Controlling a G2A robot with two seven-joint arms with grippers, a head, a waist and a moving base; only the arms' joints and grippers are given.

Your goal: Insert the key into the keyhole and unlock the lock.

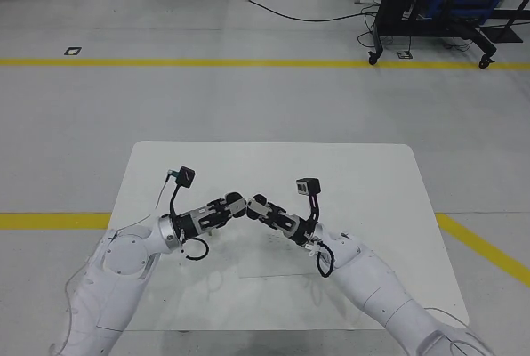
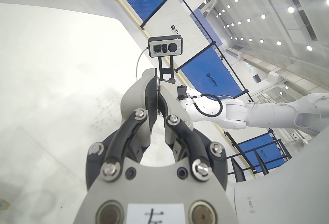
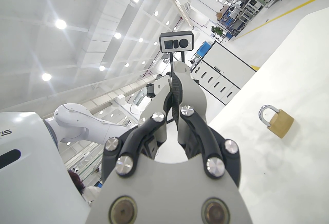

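where the two arms meet tip to tip above the middle of the white table [image 1: 363, 178], one reaching in from the near left and one from the near right, the left gripper [image 2: 157, 86] has its fingers pressed together, ribbed black pad against the opposite finger. the right gripper [image 3: 174, 81] is closed the same way, pads meeting. whether anything thin sits between either pair cannot be told. the padlock [image 3: 279, 121], brass with a silver shackle, lies flat on the table near the right gripper, apart from it.
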